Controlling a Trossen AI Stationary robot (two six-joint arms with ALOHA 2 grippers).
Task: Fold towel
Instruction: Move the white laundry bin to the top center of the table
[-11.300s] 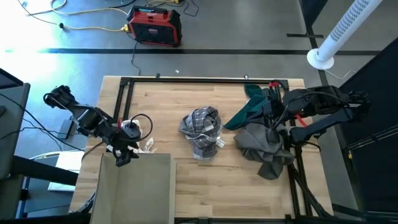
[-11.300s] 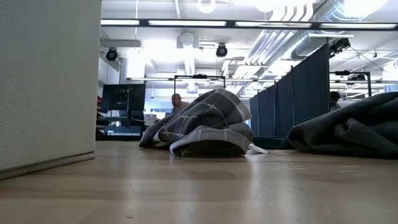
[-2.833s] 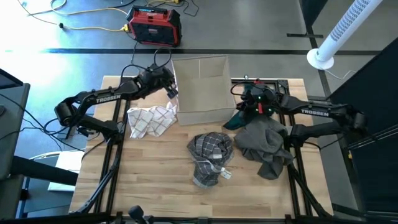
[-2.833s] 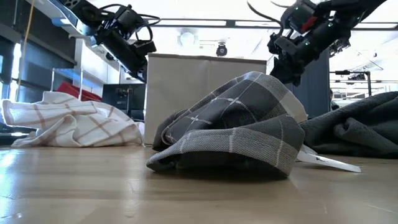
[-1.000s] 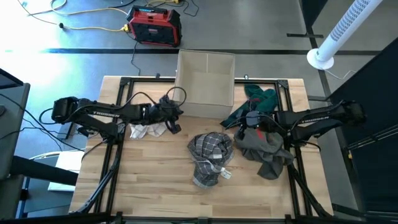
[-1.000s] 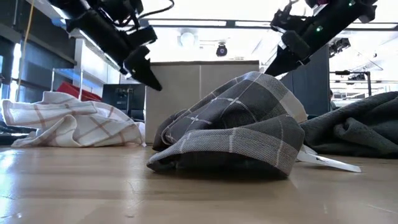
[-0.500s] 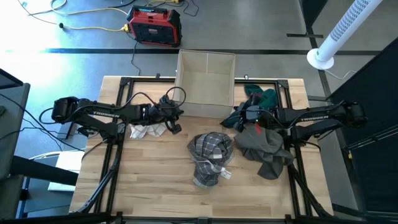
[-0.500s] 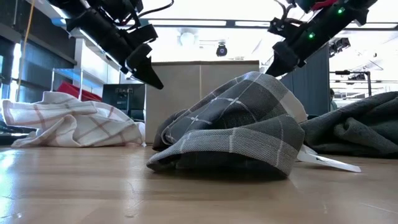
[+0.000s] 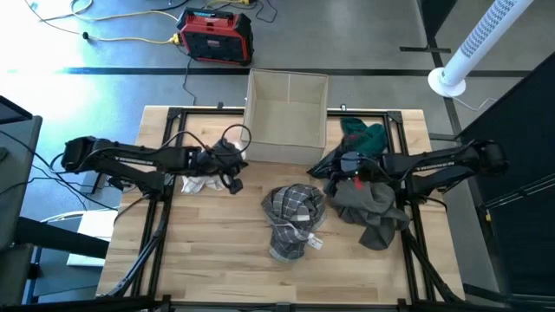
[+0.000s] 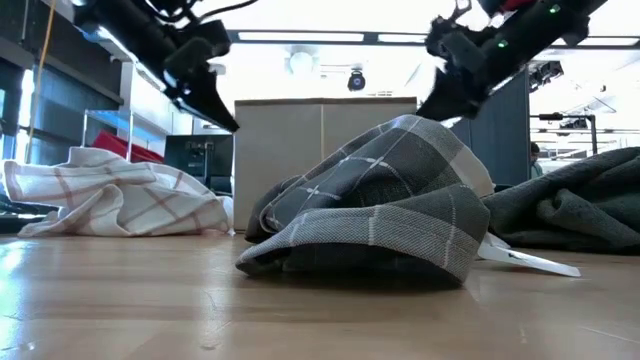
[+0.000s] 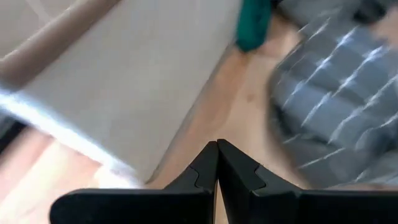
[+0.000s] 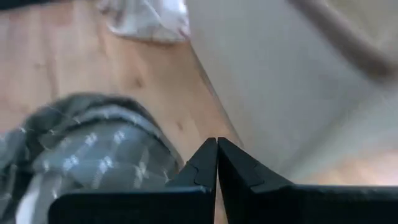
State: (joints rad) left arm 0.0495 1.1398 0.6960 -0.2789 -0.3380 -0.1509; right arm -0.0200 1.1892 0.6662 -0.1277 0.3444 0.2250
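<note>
No legible writing on plaid towel (image 9: 293,217)

Checked towel (image 9: 295,218) lies before the box (image 9: 286,117), between two cloths.

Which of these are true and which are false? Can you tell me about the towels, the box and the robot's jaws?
1. The grey checked towel lies crumpled on the table. True.
2. The left gripper is holding the white checked towel. False: its jaws are shut on nothing.
3. The beige box stands at the table's far edge. True.
4. The right gripper has wide open jaws. False: they are shut.
5. A green cloth lies beside the box. True.
</note>
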